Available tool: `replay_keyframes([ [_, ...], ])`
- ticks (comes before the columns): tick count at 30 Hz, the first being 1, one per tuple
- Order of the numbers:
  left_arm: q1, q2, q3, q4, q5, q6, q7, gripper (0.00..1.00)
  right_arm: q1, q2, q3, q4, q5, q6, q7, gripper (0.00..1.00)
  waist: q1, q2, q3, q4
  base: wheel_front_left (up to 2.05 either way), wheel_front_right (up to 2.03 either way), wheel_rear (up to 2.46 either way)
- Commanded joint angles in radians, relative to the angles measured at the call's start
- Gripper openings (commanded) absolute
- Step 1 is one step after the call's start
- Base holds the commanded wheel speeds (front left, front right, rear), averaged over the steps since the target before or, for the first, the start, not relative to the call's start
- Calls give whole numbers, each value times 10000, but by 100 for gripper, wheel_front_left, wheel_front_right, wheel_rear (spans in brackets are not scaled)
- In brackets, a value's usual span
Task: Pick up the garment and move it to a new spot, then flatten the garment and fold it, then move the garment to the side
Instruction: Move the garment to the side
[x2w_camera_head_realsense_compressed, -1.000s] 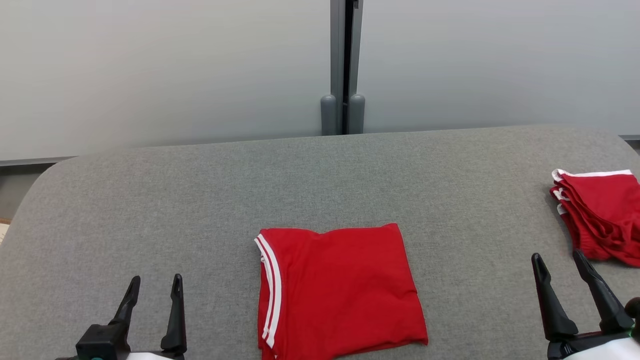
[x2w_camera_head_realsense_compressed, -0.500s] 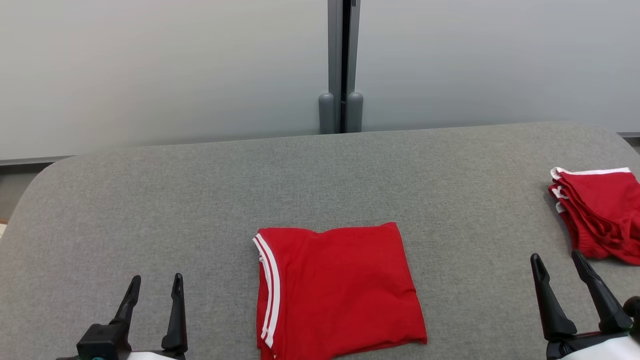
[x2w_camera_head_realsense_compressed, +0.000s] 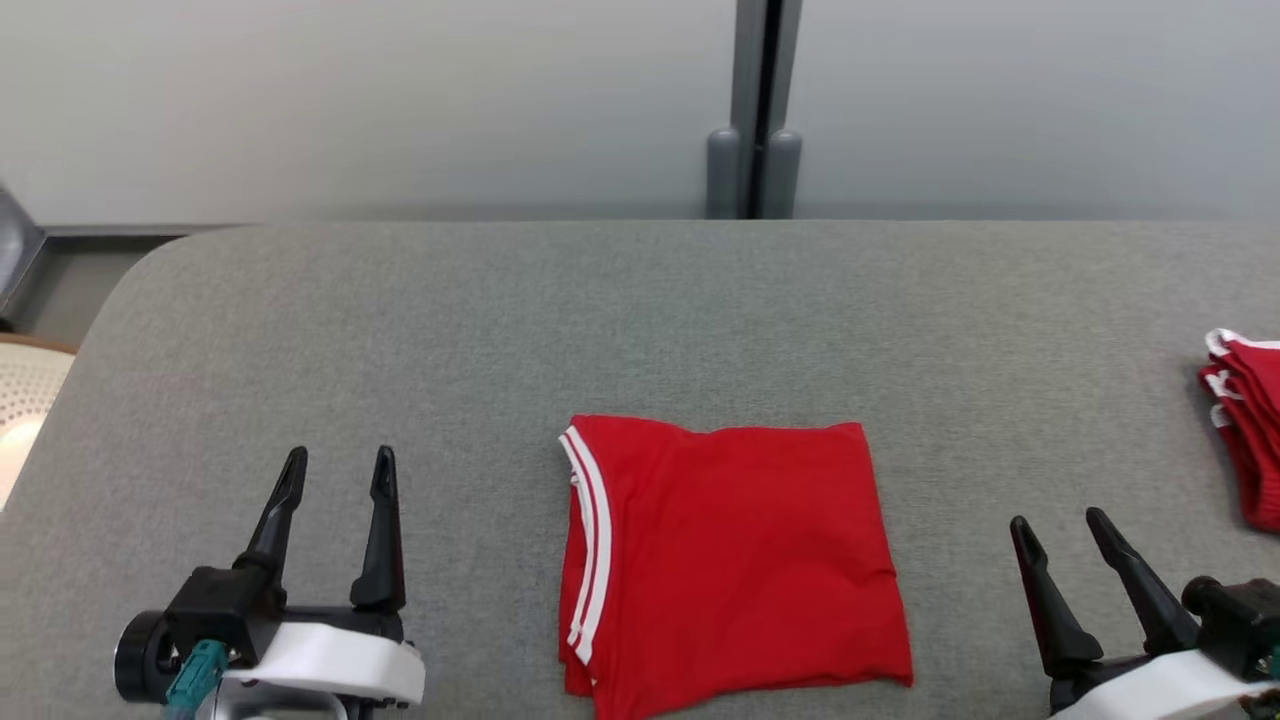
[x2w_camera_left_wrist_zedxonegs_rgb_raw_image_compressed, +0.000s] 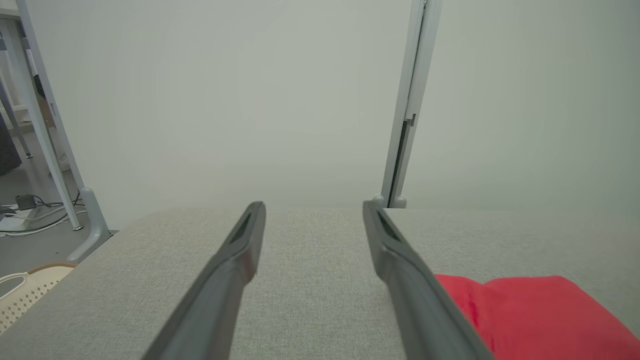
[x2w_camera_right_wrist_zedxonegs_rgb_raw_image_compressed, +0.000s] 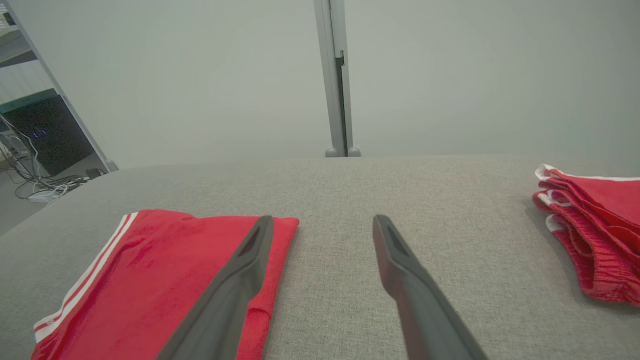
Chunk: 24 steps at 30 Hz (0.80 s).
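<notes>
A red garment (x2w_camera_head_realsense_compressed: 735, 555) with white stripes along its left edge lies folded into a square on the grey table (x2w_camera_head_realsense_compressed: 640, 320), near the front edge. The same garment (x2w_camera_right_wrist_zedxonegs_rgb_raw_image_compressed: 150, 280) is at the lower left of the right wrist view, and the garment (x2w_camera_left_wrist_zedxonegs_rgb_raw_image_compressed: 535, 315) is at the lower right of the left wrist view. My left gripper (x2w_camera_head_realsense_compressed: 338, 468) stands open to the garment's left, nothing between its fingers. To the garment's right my right gripper (x2w_camera_head_realsense_compressed: 1060, 528) is open and holds nothing.
A stack of folded red garments (x2w_camera_head_realsense_compressed: 1245, 430) with white trim lies at the table's right edge, also the stack (x2w_camera_right_wrist_zedxonegs_rgb_raw_image_compressed: 590, 235) in the right wrist view. A pale perforated basket (x2w_camera_head_realsense_compressed: 25, 395) stands off the table's left end. A grey partition post (x2w_camera_head_realsense_compressed: 755, 110) rises behind the table.
The head camera has turned left, so the whole picture has shifted right. More of both grippers and arms shows now. The garment lies as before.
</notes>
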Motion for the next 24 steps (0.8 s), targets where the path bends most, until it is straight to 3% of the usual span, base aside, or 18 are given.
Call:
replay_keyframes([
  [1, -205, 1, 11, -26, 55, -6, -81, 100, -195, -96, 0, 80, 72, 0, -99, 100, 0, 0, 484, 496, 0, 0, 0],
  [14, -1323, -715, -208, 231, 150, -255, -488, 100, -1921, -228, 1514, 3769, 1352, 0, 14, 100, 0, 0, 1793, 1914, 0, 0, 0],
  [15, -1331, -743, -194, 267, 163, -250, -499, 100, -1940, -199, 1650, 3951, 1481, 0, 15, 60, 0, 0, 1796, 1921, 0, 0, 0],
  [17, -1350, -778, -147, 266, 206, -251, -501, 100, -1989, -207, 1858, 4185, 1600, 1, -23, 0, 0, 0, 1838, 1874, 0, 0, 0],
  [24, -1294, -719, -55, -77, 477, -266, -510, 100, -2248, -743, 2389, 3843, 1532, -11, -546, 0, 0, 0, 1846, 883, 0, 0, 0],
])
